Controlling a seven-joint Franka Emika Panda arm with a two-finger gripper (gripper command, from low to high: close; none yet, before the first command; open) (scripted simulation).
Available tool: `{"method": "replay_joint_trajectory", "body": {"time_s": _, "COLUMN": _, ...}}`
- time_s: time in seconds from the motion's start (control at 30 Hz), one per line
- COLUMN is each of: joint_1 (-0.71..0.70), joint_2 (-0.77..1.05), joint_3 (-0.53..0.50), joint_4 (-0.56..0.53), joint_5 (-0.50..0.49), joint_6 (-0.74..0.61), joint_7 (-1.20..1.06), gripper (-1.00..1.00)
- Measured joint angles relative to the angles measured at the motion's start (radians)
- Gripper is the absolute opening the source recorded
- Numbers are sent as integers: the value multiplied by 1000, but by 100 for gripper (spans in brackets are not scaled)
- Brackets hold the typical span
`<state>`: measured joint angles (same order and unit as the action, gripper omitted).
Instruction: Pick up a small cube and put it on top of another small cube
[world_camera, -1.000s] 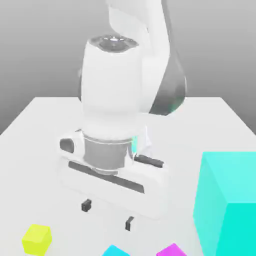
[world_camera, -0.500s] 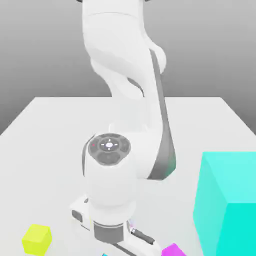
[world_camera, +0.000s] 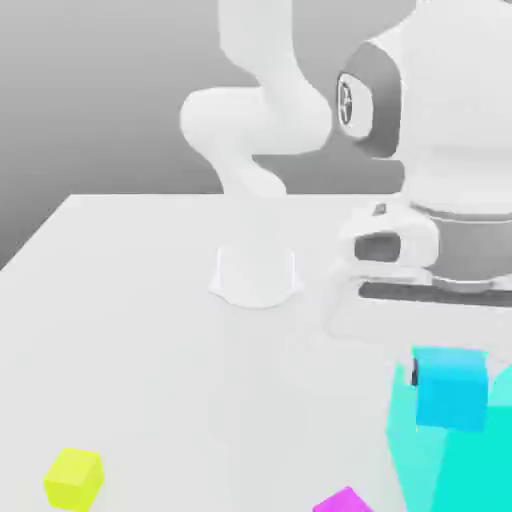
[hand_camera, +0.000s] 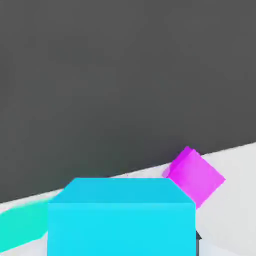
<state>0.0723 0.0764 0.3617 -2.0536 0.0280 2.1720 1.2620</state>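
Observation:
My gripper (world_camera: 450, 380) is shut on the small sky-blue cube (world_camera: 452, 392) and holds it off the table at the exterior view's right, in front of the huge turquoise cube (world_camera: 432, 468). A dark fingertip (world_camera: 414, 372) shows at the held cube's side. In the hand view the sky-blue cube (hand_camera: 120, 216) sits close to the camera, with the small magenta cube (hand_camera: 194, 175) on the white table beyond it. The magenta cube (world_camera: 345, 501) lies at the front edge of the exterior view, below and to the left of the held cube. The small yellow cube (world_camera: 73, 478) rests at the front left.
The arm's white base (world_camera: 256, 272) stands at the middle of the white table (world_camera: 130, 330). The huge turquoise cube fills the front right corner and rises to about the held cube's height. A turquoise patch (hand_camera: 22, 224) shows beside the held cube in the hand view.
The gripper came down at the front centre, shut on the sky-blue cube, then rose and swung to the exterior view's right with it. The yellow and magenta cubes stayed put.

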Motion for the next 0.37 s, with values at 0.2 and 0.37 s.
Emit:
{"method": "replay_joint_trajectory", "body": {"time_s": 0.2, "joint_1": 256, "joint_2": -57, "joint_3": 20, "joint_4": 10, "joint_5": -26, "joint_6": -106, "joint_7": 0, "gripper": -100}}
{"method": "replay_joint_trajectory", "body": {"time_s": 0.37, "joint_1": 205, "joint_2": -31, "joint_3": -34, "joint_4": -35, "joint_5": -37, "joint_6": -38, "joint_7": 7, "gripper": 100}}
